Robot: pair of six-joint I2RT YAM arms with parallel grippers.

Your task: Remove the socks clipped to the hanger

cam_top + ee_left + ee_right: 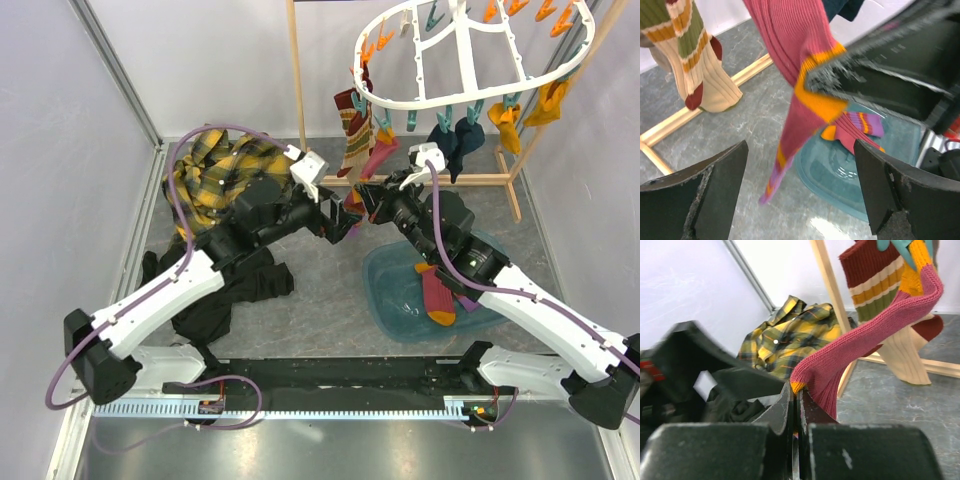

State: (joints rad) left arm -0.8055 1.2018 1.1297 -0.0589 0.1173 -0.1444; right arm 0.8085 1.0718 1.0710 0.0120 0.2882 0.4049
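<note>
A: Right gripper point(795, 392)?

B: Clenched on the middle of the pink sock point(865, 347), orange heel just showing between the fingers. Sock runs taut, up and to the right, to a teal clip point(887, 245) at the top edge of the wrist view.

A: So it is on the hanger point(425, 104)?

B: Yes, clipped at the near-left rim, beside the maroon-and-beige striped sock point(352, 135). Navy socks point(455, 140) and mustard socks point(505, 125) hang further along the rim.

A: Left gripper point(800, 150)?

B: Jaws spread wide, the pink sock between the pads. It sits just beside the right gripper.

A: Anything off the hanger?

B: One pink striped sock point(437, 292) lies in the teal basin point(400, 300) on the table, under the right arm. Yellow plaid shirt point(215, 170) heaped at far left.
</note>
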